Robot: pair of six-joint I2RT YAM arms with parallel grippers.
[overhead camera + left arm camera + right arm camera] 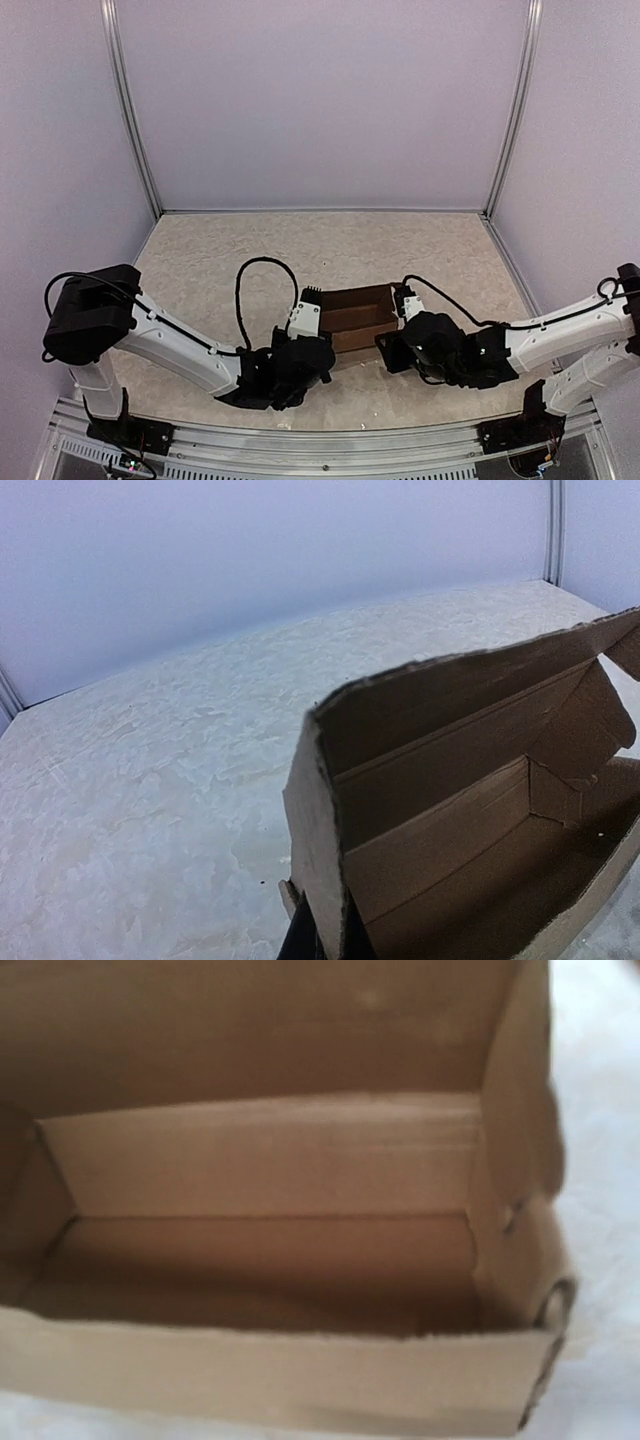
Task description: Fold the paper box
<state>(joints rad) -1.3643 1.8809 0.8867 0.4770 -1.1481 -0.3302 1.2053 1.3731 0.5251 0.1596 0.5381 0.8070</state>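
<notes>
Likely light, creasable paper box [352, 312] — hold wall edges; left gripper [312, 318] clamps its left wall; right gripper [398, 318] — opening unclear.

Pale booth, mottled tabletop [250, 250], soft even light.
Plain lilac-white walls [320, 100] on 3 sides, no marks. Silver alu posts [130, 110] stand at the back corners, L & R. Table surface is beige w/ a stone-like speckle, matte finish. Metal rail [320, 445] runs along the near edge.
</notes>
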